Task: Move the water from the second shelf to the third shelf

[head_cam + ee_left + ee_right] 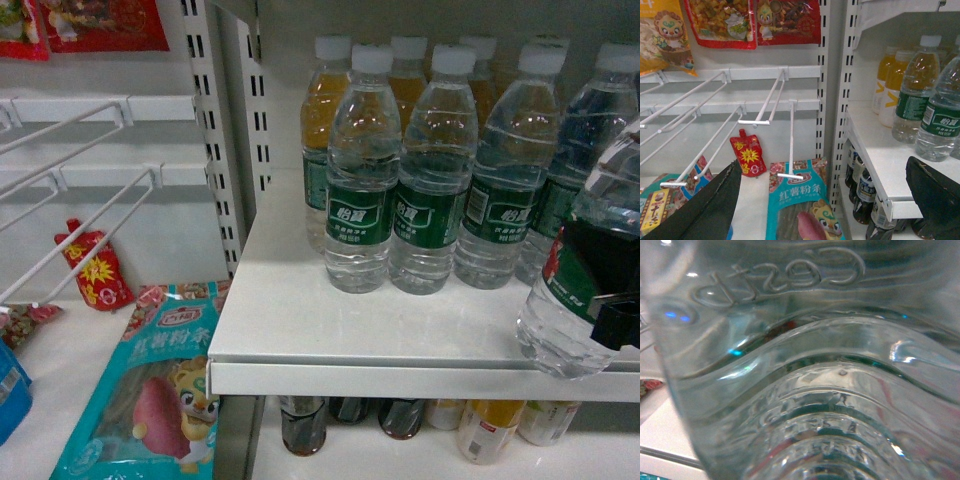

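Observation:
At the right edge of the head view, a clear ribbed water bottle (560, 335) with a green label leans tilted, its base over the front edge of the white shelf (330, 340). My right gripper (608, 298) is shut across its label band. That bottle (805, 365) fills the whole right wrist view and hides the fingers there. Four more water bottles (362, 180) stand upright in a front row on the same shelf. My left gripper (825, 210) hangs open and empty left of the shelving, above a teal snack bag (805, 205); its dark fingers (705, 210) frame the left wrist view.
Orange drink bottles (325, 110) stand behind the water row. Dark cola bottles (302, 425) and yellowish bottles (490, 425) sit on the shelf below. To the left are white peg hooks (90, 230), a red pouch (95, 265) and the perforated upright post (215, 130).

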Available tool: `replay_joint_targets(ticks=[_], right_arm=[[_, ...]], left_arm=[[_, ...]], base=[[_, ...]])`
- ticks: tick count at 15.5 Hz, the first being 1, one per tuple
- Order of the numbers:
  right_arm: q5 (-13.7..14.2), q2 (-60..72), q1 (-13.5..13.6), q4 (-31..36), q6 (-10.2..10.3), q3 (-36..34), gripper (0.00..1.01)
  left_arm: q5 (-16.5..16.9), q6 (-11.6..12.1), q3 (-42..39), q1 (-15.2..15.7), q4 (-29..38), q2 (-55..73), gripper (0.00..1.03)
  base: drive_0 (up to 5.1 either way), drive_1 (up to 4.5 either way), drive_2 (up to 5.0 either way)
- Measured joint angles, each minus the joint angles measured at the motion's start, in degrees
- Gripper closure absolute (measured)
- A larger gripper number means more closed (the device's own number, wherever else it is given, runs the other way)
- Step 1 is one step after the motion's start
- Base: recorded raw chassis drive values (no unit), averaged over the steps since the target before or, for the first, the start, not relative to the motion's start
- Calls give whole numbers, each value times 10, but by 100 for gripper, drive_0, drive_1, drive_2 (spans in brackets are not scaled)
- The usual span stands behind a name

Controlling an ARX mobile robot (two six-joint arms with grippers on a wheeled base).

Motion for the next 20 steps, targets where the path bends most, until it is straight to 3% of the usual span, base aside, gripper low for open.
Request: replay_joint_targets(ticks=[5, 9, 15, 20], right_arm=[[11, 72, -1, -59, 1, 93, 60], [34, 105, 1, -99, 21, 152, 60], [80, 136, 37, -95, 21, 179, 60], [95, 141, 37, -114, 20, 193, 60]], left_arm=[[0, 0, 0, 0, 0, 0, 5], [0, 0, 0, 0, 0, 0, 5], [0, 0, 0, 0, 0, 0, 5], [0, 0, 0, 0, 0, 0, 5]], base=[[0, 0, 0], [0, 0, 0], [0, 0, 0], [0, 0, 0]])
